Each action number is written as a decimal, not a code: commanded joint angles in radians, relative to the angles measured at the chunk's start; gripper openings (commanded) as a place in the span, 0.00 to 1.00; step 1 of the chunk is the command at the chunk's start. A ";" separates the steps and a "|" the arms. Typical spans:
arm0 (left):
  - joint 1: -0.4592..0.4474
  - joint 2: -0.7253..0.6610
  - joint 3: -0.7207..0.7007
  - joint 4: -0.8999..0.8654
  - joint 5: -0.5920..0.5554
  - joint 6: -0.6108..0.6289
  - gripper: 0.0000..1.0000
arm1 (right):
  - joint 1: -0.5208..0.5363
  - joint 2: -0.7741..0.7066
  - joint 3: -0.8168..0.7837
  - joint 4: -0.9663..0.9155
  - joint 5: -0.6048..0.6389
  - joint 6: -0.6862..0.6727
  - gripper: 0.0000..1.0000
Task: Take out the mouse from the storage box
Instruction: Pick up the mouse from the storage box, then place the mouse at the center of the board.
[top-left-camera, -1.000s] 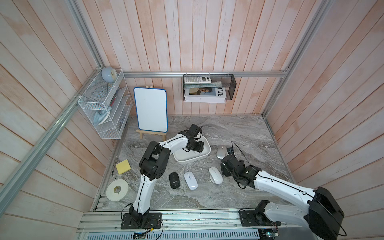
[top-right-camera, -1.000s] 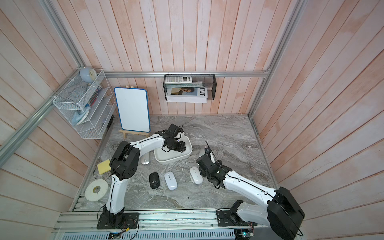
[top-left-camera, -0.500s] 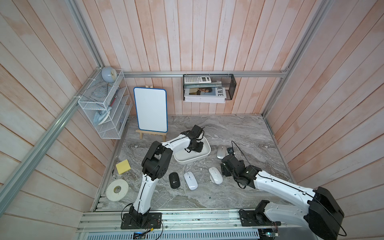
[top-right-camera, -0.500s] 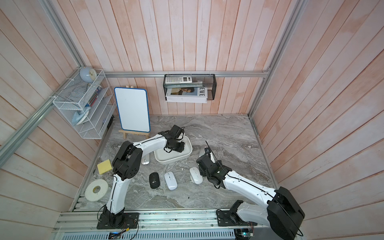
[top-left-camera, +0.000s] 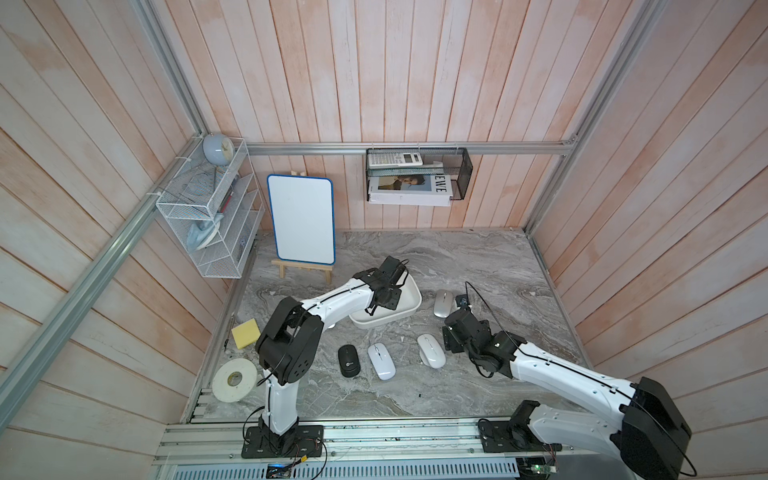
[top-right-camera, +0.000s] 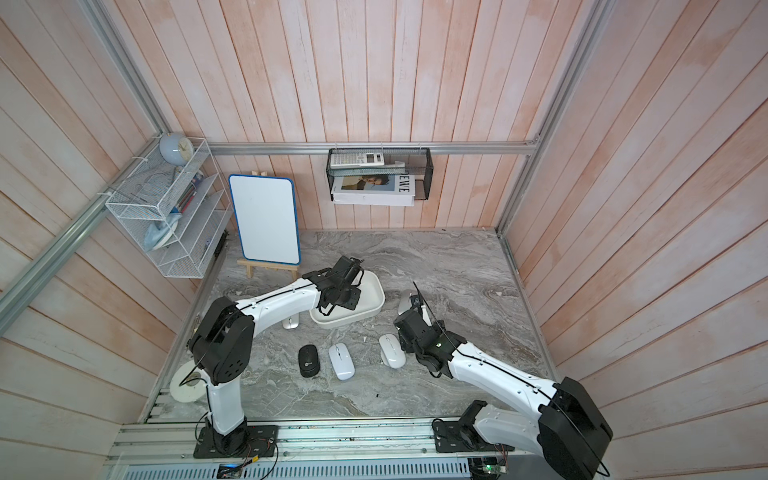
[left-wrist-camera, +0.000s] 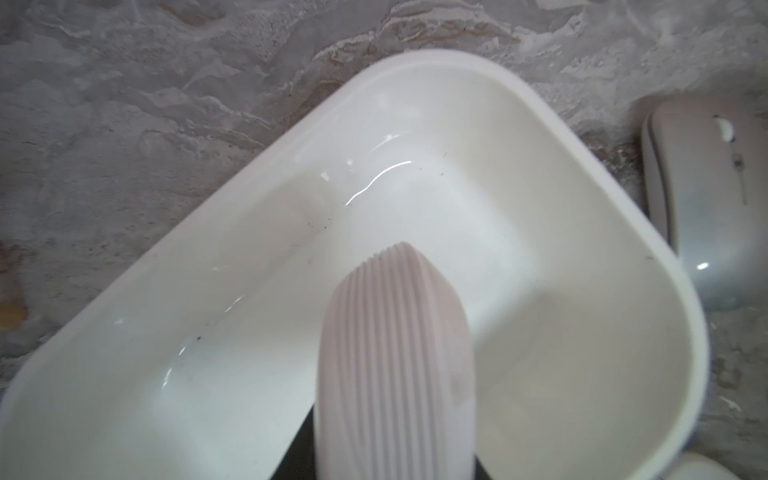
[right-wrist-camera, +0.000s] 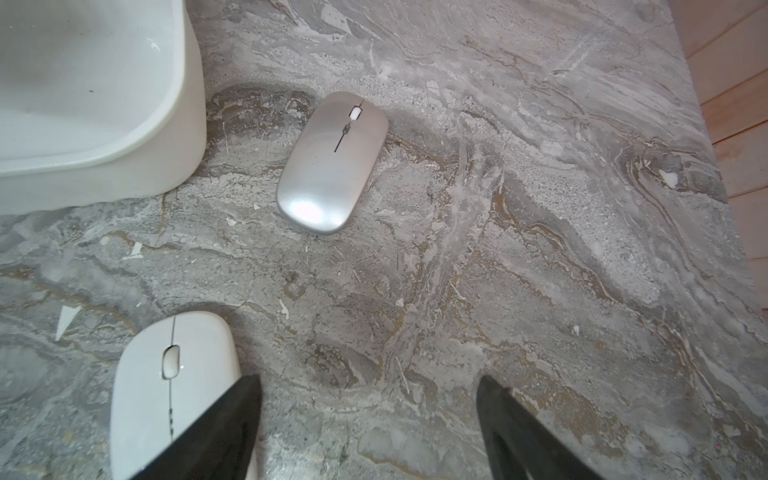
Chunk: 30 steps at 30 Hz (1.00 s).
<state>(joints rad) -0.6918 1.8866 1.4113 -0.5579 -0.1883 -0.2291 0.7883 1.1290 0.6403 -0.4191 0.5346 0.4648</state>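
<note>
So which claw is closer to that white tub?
Left. The left gripper points down into the storage box; the right gripper hangs apart from it, above the table near the silver mouse.

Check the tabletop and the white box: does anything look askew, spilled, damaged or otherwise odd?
Nothing is spilled or visibly broken. The storage box lies diagonally on the marble tabletop, not square to its edges, and small white flecks, perhaps chips, dot the surface beside the white mouse.
</note>
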 joint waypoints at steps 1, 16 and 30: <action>-0.029 -0.075 -0.053 -0.009 -0.091 -0.011 0.25 | -0.004 -0.030 0.035 -0.047 0.028 0.014 0.85; -0.239 -0.216 -0.157 -0.235 -0.207 -0.165 0.23 | -0.004 -0.194 0.047 -0.154 0.113 0.004 0.86; -0.386 -0.031 -0.038 -0.393 -0.222 -0.215 0.21 | -0.006 -0.300 -0.084 -0.092 0.161 0.080 0.87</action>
<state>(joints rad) -1.0740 1.8301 1.3247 -0.8986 -0.3874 -0.4236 0.7883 0.8459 0.5720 -0.5213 0.6563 0.5171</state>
